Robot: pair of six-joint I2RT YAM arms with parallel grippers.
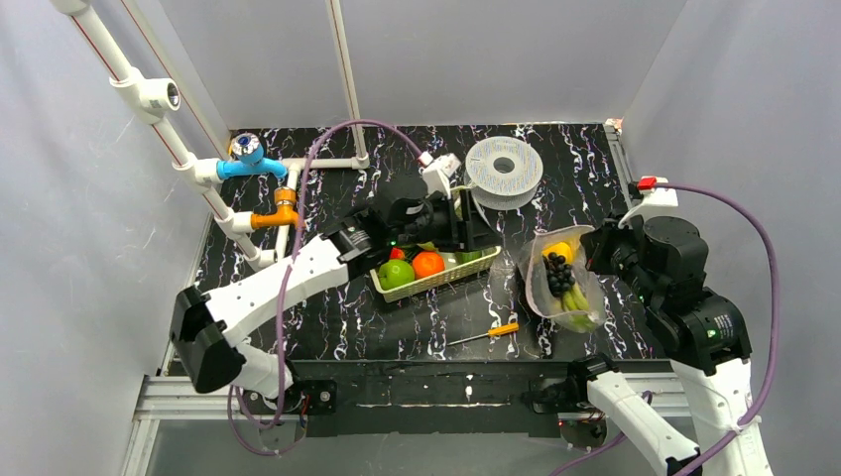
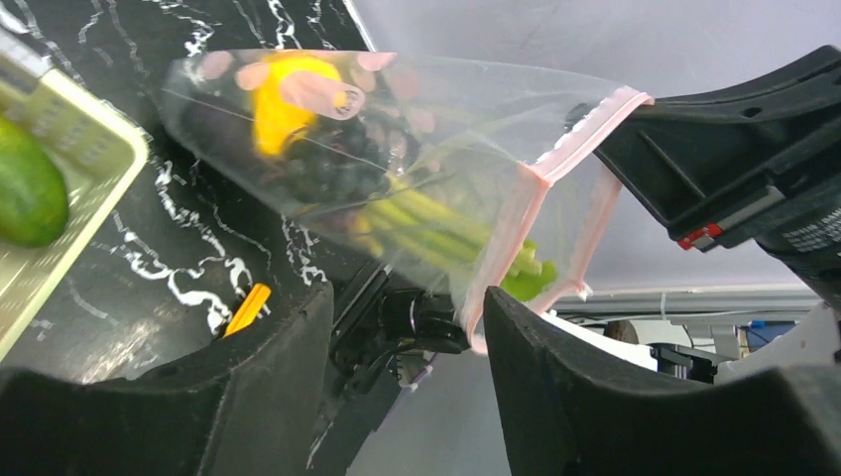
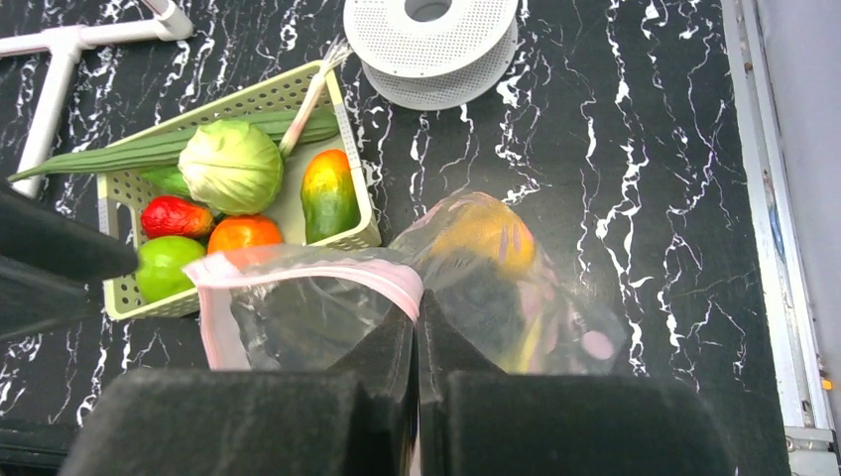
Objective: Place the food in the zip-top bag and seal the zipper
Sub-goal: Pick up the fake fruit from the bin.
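Pinching the zipper (image 3: 327, 274) of the zip-top bag (image 1: 547, 297), the right gripper (image 3: 418, 309) is pressing its two fingers together on the pink strip, with clear plastic bunching on either side of them. The bag is being held up by that edge above the table (image 1: 397, 332), at 3 o'clock from the basket (image 1: 451, 276) in the top view. Whether its bottom is resting on the surface cannot be told. Its mouth is standing open, the two pink strands parting in the left wrist view.

Inside the bag a yellow pepper (image 1: 561, 250) is lying at 12 o'clock. A dark bunch of grapes (image 1: 558, 274) is sitting just below it, and green stalks (image 1: 579, 302) are pointing toward 5 o'clock.

The left gripper (image 2: 407, 300) is reaching over the basket toward the bag with its fingers (image 2: 555, 377) spread apart and gripping nothing. A loose end of the zipper is dangling just beside the 3 o'clock finger, and contact cannot be told.

In the basket, seen from the right wrist, a cabbage (image 3: 230, 166) is sitting at 12 o'clock with the leek (image 3: 149, 151) lying behind it. A red pepper (image 3: 174, 216) is lying at 9 o'clock, a green apple (image 3: 164, 266) at 7 o'clock, an orange fruit (image 3: 243, 233) at 6 o'clock and a green-and-orange fruit (image 3: 329, 193) at 3 o'clock.

A spool (image 1: 504, 171) is lying at 1 o'clock from the basket, and a screwdriver (image 1: 486, 334) at 5 o'clock.
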